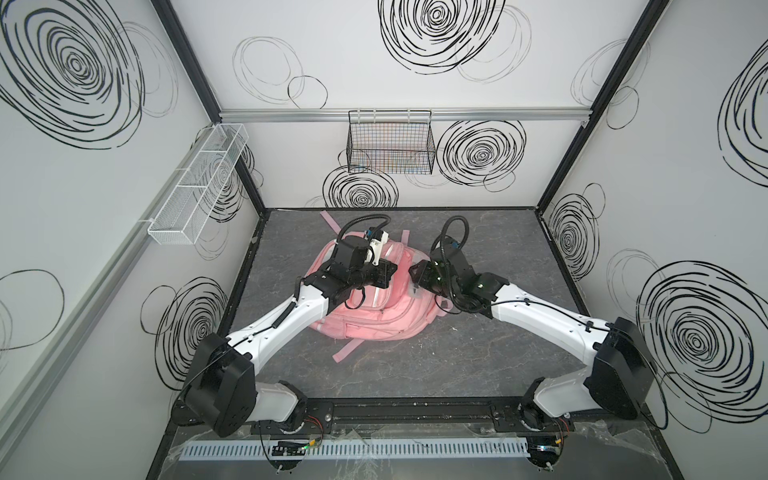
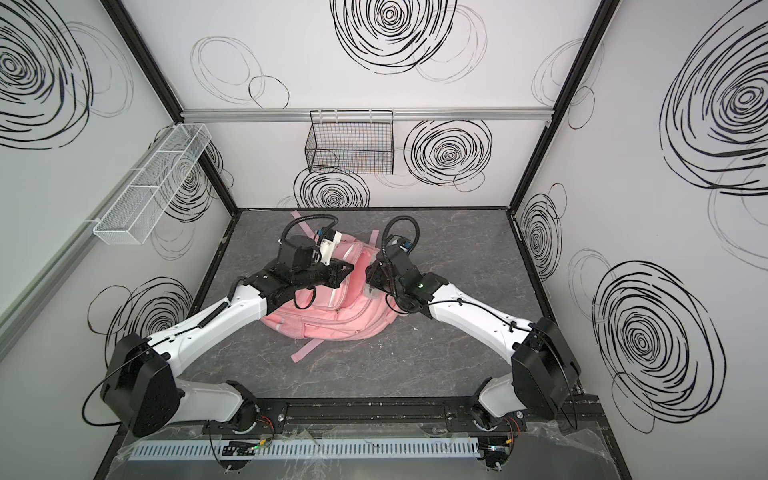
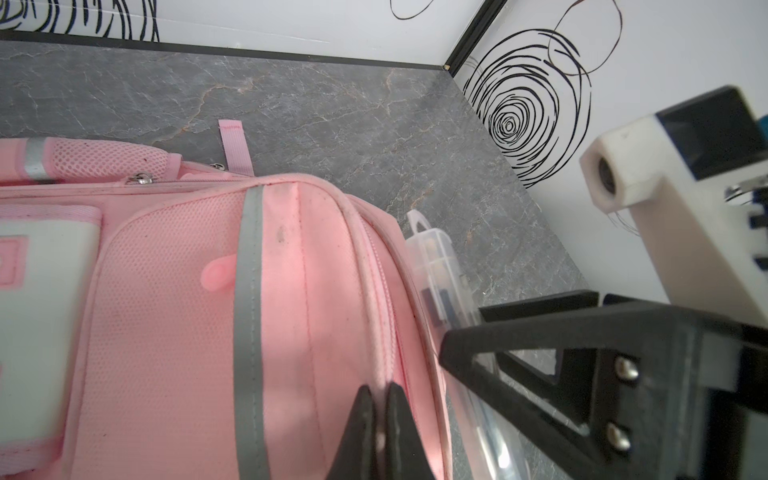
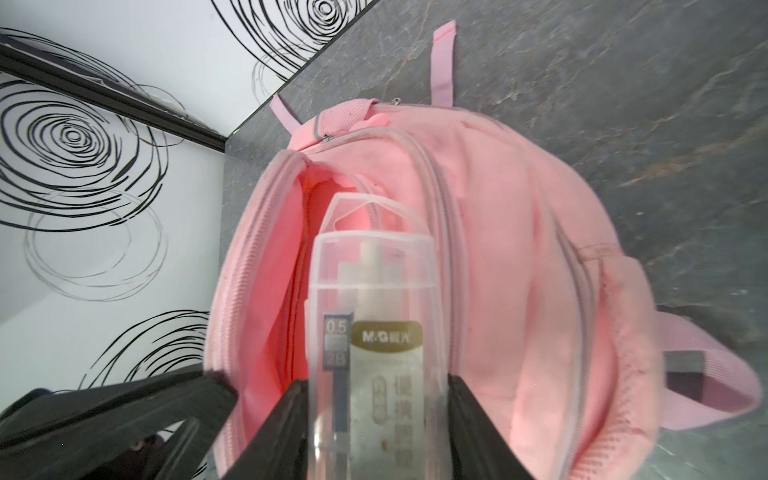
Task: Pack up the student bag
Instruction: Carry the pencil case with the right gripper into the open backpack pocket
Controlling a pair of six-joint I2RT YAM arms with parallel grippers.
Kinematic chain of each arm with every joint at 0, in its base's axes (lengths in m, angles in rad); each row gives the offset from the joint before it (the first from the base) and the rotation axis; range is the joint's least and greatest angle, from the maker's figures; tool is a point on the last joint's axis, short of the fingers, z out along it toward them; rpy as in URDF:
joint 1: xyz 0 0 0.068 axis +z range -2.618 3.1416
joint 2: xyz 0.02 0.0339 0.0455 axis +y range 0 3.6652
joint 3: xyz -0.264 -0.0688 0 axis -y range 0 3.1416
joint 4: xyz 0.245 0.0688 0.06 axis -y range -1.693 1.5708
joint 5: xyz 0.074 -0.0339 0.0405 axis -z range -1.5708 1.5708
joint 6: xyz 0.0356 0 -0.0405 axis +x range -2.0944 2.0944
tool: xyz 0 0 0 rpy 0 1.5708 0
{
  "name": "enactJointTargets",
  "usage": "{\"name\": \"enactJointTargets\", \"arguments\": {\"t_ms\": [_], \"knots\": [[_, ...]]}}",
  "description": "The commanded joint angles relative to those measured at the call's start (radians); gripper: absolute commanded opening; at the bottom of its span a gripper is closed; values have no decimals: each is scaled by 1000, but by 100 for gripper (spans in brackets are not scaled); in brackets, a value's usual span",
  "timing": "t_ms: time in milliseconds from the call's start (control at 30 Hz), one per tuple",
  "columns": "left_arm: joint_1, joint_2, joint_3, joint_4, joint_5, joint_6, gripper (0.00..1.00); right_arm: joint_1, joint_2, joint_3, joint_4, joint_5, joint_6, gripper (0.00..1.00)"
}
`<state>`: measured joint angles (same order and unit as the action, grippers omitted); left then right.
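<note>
Student bag (image 1: 374, 328), pink, lies flat at the middle of the grey table (image 1: 457, 374). My left gripper (image 3: 378, 399) is clenched on the zipper edge of one compartment, holding its mouth (image 4: 291, 257) apart. My right gripper (image 4: 376, 395) grasps a clear pen case (image 4: 374, 266), tip at that mouth; I cannot tell whether it is inside yet. I judge the gap narrow. The case's hanger tab could snag the zipper lip and twist in the jaws. The smooth plastic may slide. If the left pinch slips off the fabric, the mouth would fall shut.
</note>
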<state>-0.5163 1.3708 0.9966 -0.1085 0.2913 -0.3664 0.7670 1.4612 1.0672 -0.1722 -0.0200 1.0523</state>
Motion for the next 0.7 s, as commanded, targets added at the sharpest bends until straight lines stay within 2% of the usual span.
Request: {"name": "enactJointTargets", "arguments": {"t_ms": [0,100,667], "knots": [[-6,-38,5,83,17,0,0,23,35,29,77,-32,40,28],[-5,-43,7,76,13,6,0,26,77,46,91,-69,49,23],[-4,-72,1,89,35,-7,0,42,160,105,96,-82,54,26]]}}
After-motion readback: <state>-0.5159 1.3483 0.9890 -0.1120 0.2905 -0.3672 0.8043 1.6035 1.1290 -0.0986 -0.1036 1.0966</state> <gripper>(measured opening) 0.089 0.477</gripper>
